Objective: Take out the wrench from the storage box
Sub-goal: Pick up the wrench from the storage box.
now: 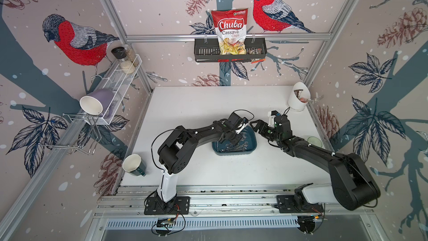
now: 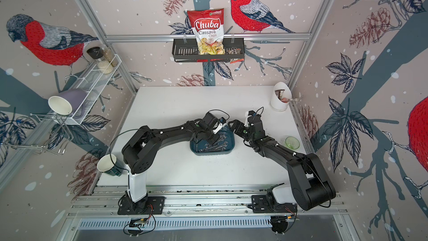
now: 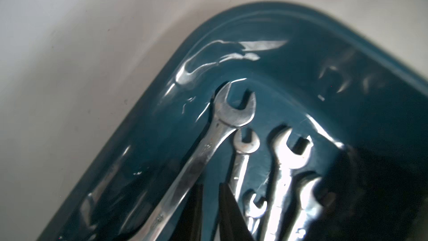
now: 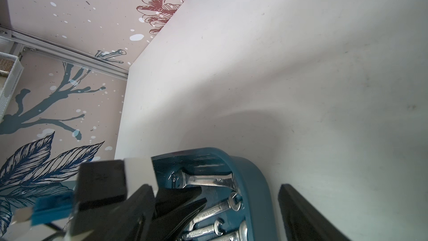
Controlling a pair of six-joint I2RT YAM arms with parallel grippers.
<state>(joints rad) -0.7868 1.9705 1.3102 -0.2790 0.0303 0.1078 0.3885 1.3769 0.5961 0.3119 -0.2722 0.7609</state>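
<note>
Storage box (image 1: 231,154) (image 2: 212,153) on the white worktop (image 1: 185,112), about mid-depth and slightly right of centre, between the two arms. Inside, a loose heap of silver open-ended wrenches (image 1: 234,147), several lying side by side and crossing, all within the rim. In the left wrist view, largest wrench (image 3: 234,110) slanted with its open head near a rounded corner of the box wall (image 3: 301,31); smaller ones beside it.

Left gripper (image 1: 231,138) (image 3: 212,188) reaching down into the box from the left, jaws close together with only a narrow strip of blue floor showing between them, tips among the wrench shanks. Cannot tell whether anything is pinched.

Right gripper (image 1: 253,125) (image 2: 232,124) hovering at the far right corner of the box, just above the rim (image 4: 254,181), jaws spread wide and holding nothing.

Black slotted basket (image 1: 203,52) on the far wall: a red-and-white Chuba cassava chips bag (image 1: 229,31) standing in it, a small dark packet at its right end. White wire shelf (image 1: 115,82) on the left wall: spice jars (image 1: 122,59) at the far end, a purple mug (image 1: 99,103) on its side at the near end. White cup (image 1: 298,97) at the far right corner of the worktop, small wrapped items inside. Green glass bowl (image 1: 315,141) near the right edge. Dark green mug (image 1: 134,165) at the near left edge.
</note>
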